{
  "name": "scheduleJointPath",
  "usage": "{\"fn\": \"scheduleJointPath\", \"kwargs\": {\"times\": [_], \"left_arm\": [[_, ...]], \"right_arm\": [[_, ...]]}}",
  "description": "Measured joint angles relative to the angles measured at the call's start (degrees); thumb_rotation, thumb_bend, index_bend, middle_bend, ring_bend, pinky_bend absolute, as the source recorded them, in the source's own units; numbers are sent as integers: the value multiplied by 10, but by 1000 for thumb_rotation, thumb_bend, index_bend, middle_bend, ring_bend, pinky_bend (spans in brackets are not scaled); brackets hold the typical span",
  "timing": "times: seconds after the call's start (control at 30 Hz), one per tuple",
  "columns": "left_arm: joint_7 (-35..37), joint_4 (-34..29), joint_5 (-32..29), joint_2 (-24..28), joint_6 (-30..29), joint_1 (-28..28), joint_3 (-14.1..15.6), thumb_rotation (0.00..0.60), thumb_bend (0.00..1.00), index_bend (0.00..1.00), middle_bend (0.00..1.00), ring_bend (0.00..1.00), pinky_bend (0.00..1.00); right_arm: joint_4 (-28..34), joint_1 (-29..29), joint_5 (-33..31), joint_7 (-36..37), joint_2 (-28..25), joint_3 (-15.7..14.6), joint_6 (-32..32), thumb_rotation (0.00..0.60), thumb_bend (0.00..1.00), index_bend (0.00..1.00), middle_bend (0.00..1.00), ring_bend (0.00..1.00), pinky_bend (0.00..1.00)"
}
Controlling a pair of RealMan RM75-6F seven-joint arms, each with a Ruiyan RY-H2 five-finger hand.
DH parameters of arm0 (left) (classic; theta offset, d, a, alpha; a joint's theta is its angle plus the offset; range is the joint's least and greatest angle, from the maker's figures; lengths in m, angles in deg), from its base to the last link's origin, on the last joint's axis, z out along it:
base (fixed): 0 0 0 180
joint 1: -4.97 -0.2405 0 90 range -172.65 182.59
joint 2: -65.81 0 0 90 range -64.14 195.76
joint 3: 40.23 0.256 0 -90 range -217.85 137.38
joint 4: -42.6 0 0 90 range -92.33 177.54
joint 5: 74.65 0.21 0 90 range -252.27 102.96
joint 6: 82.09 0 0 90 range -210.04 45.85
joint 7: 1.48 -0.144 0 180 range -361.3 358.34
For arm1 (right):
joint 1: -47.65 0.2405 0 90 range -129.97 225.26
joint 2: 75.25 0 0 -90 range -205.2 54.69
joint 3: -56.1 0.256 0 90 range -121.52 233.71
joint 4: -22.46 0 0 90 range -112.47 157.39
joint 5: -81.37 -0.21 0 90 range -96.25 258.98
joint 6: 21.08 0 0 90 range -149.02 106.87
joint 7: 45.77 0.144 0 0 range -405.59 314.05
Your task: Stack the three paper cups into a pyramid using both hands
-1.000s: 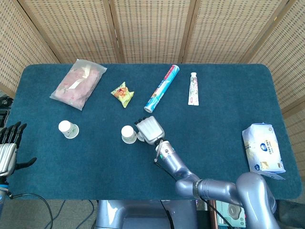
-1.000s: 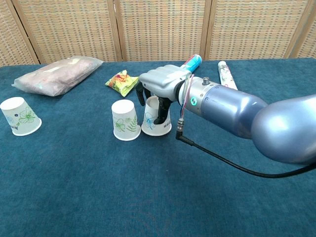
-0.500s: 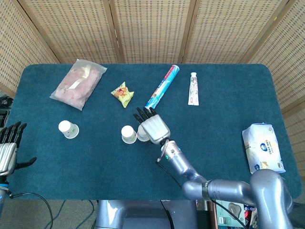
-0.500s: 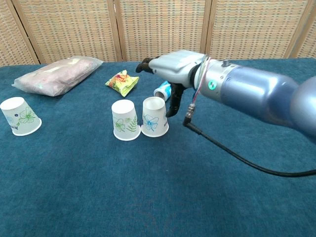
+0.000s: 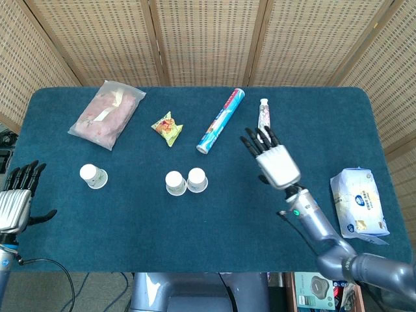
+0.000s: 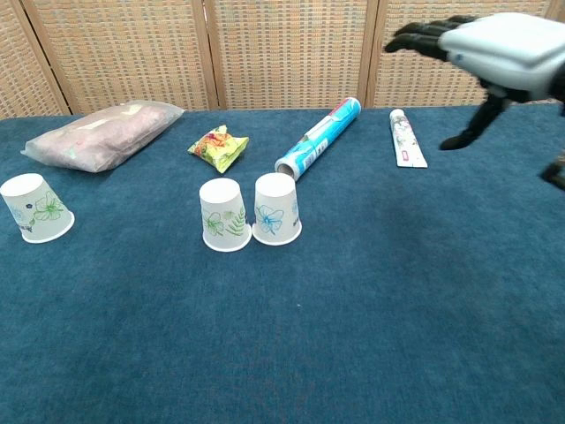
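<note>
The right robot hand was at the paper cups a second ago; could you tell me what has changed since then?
The right robot hand let go of the blue-flower paper cup, opened, rose and pulled back to its right, over the table. That cup now stands free, touching the green-leaf paper cup. The third paper cup, the left robot hand and the other items stayed put.

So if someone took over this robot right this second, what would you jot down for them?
Left hand: open, empty, at the table's left edge.
Right hand: open, empty, raised over the right half of the table.
Two paper cups stand upside down, side by side at the centre: the base row is done.
Third cup sits upside down, alone at far left.
Left to do: pick up the third cup and set it on top of the pair.
</note>
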Motion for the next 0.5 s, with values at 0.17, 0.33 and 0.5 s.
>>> {"fn": "scheduleJointPath", "kwargs": {"times": [0.17,0.33,0.5], "left_arm": [[1,32,-12,-13,32,28,-15,600,176,0,0,0,0],[10,89,-34,-31,85,64,-33,600,177,0,0,0,30],[25,153,-48,-59,146,99,-37,600,176,0,10,12,124]], "right_arm": [[-35,-87,53,100,-30,-39,87,600,0,0,0,0,0],[-28,-159,76,133,-45,-63,154,600,0,0,0,0,0],[-19,-204,92,134,-40,-70,196,600,0,0,0,0,0]]}}
